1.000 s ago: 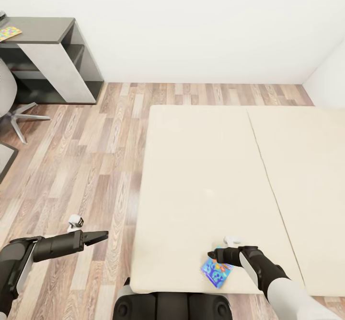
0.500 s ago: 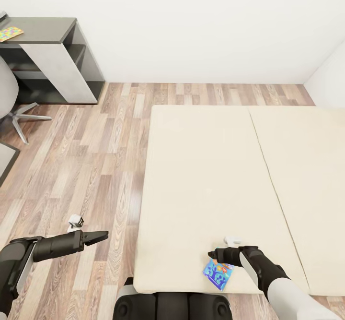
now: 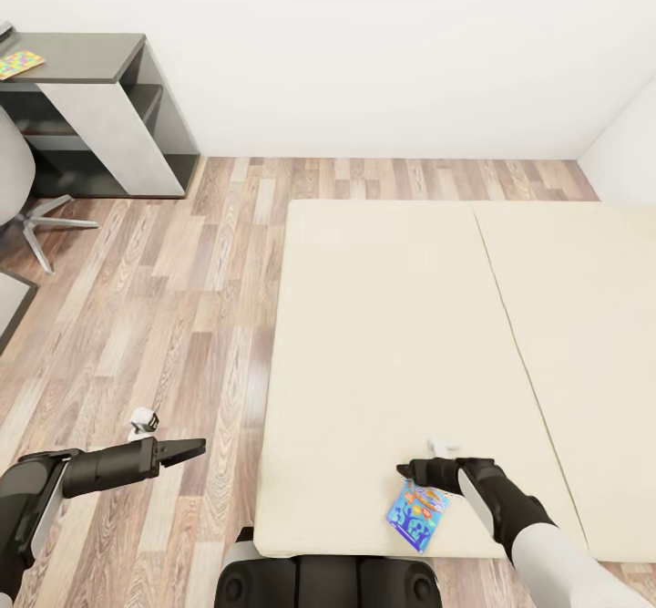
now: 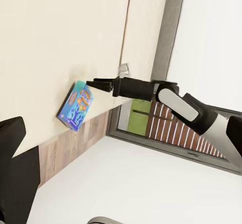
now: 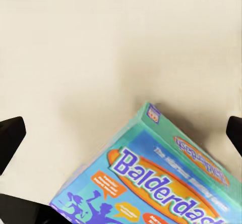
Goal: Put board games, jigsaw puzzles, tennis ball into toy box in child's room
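A light blue board game (image 3: 417, 514) with an orange oval logo lies near the front edge of the beige bed (image 3: 383, 316), also seen as the box (image 4: 75, 105) and close up (image 5: 151, 183). My right gripper (image 3: 407, 471) hovers just beyond it, open, its fingertips (image 5: 11, 133) spread wide on either side of the box without touching it. My left gripper (image 3: 189, 449) hangs open over the wood floor left of the bed, holding nothing. One jigsaw puzzle (image 3: 18, 63) lies on the grey table (image 3: 91, 47) at the far left. The toy box and tennis ball are out of view.
A grey swivel chair (image 3: 18, 180) stands in front of the table. Wood-plank floor (image 3: 182, 298) runs between the table and the bed. White walls close the room behind and at the right. A dark mat edge (image 3: 9, 303) shows at the left.
My right gripper has drawn back a little farther over the bed, away from the board game, and the box now shows longer below it. The left arm has stayed still.
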You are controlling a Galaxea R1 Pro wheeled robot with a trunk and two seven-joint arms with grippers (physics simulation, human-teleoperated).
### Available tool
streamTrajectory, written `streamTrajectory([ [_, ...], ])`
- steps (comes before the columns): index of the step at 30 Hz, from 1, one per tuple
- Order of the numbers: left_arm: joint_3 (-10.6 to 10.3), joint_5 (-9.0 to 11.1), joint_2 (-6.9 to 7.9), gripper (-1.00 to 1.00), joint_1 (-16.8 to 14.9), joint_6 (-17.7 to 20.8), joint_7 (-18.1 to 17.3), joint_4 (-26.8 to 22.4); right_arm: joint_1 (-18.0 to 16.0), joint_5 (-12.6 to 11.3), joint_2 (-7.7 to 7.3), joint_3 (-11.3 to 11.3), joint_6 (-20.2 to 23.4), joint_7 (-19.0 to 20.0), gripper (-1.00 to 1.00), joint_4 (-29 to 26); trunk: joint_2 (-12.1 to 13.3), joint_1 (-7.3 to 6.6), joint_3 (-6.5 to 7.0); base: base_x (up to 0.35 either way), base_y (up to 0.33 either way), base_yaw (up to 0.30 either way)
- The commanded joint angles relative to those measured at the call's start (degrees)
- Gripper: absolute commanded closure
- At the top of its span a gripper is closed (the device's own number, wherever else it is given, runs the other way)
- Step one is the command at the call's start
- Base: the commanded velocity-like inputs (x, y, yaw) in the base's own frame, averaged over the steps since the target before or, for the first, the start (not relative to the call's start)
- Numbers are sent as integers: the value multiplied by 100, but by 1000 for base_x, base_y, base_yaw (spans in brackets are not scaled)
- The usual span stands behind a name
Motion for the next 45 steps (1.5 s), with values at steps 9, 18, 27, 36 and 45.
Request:
streamTrajectory([
  [9,-2,-1,5,-100,-1,61,-22,-2,47,-116,-40,29,645,-6,-100,-963,-8,3,-7,0,0,0],
  [18,0,4,13,-100,-1,61,-22,-2,386,-131,-117,6,900,-2,-100,-1481,-8,3,-7,0,0,0],
  [27,13,8,21,-100,-1,61,-22,-2,592,-163,-268,-11,914,11,-100,-1541,-8,3,-7,0,0,0],
  [36,14,10,22,-100,-1,61,-22,-2,692,-180,-307,-220,919,12,-100,-1544,-8,3,-7,0,0,0],
  [45,14,17,22,-100,-1,61,-22,-2,798,-178,-309,-251,889,15,-100,-1528,-8,3,-7,0,0,0],
])
